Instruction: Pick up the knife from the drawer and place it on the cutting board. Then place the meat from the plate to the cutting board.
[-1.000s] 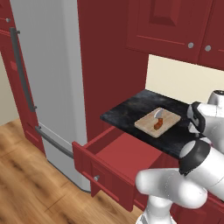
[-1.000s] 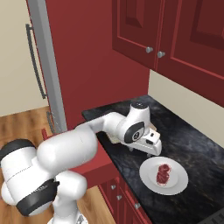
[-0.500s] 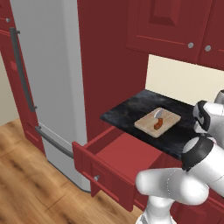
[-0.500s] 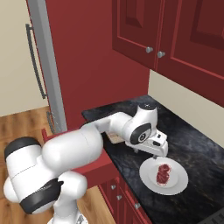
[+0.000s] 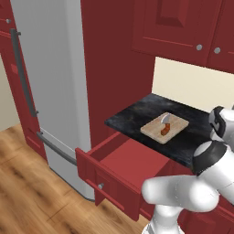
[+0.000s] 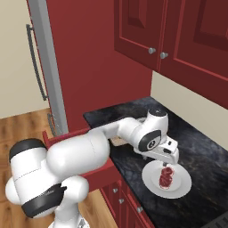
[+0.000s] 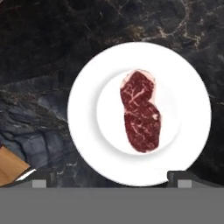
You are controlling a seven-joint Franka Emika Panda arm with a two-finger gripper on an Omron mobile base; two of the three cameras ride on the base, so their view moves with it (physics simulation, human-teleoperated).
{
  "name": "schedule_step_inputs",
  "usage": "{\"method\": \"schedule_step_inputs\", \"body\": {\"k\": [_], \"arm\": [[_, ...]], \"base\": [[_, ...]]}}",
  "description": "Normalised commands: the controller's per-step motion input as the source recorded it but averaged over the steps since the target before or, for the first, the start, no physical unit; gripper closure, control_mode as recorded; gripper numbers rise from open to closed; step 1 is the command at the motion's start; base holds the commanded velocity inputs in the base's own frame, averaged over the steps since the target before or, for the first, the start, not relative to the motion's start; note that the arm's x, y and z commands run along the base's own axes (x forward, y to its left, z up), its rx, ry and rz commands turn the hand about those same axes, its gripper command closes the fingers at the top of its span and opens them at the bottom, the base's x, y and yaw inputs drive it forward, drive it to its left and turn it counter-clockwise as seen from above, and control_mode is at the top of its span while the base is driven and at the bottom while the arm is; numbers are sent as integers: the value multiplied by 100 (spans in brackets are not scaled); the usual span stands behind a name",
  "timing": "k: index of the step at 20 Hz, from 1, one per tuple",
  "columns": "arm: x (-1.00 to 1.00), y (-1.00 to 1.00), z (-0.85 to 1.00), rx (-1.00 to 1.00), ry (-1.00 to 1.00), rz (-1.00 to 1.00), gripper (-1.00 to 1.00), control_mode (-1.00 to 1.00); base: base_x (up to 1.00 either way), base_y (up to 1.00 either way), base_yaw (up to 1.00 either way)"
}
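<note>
Red meat (image 7: pixel 141 111) with pale marbling is seen lying flat in the middle of the white plate (image 7: pixel 87 131), which rests on the dark marbled tabletop (image 7: pixel 48 52). The hand (image 6: pixel 167 164) is held directly above this plate, released, with its fingers spread wide and nothing between them. In the hand view the meat lies just ahead of the two finger tips and between them, and its long axis runs away from them, so a straight descent is probably what the next move needs. The knife (image 5: pixel 165 126) is already placed on the cutting board (image 5: pixel 153 128), well apart from the plate. The drawer (image 5: pixel 130 160) stands pulled out below the tabletop edge. Whether the fingers will straddle the narrow side of the meat cannot be judged with certainty.
</note>
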Motion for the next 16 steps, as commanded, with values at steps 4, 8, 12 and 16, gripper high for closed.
{"method": "schedule_step_inputs", "body": {"k": [4, 8, 12, 16], "arm": [[-17, -36, -3, 0, 0, 0, -100, -100], [-8, -29, -3, 0, 0, 0, -100, -100], [0, -10, -5, 0, 0, 2, -100, -100], [0, 0, -6, 0, 0, 4, -100, -100]], "base": [[0, 0, 0], [0, 0, 0], [0, 0, 0], [0, 0, 0]]}}
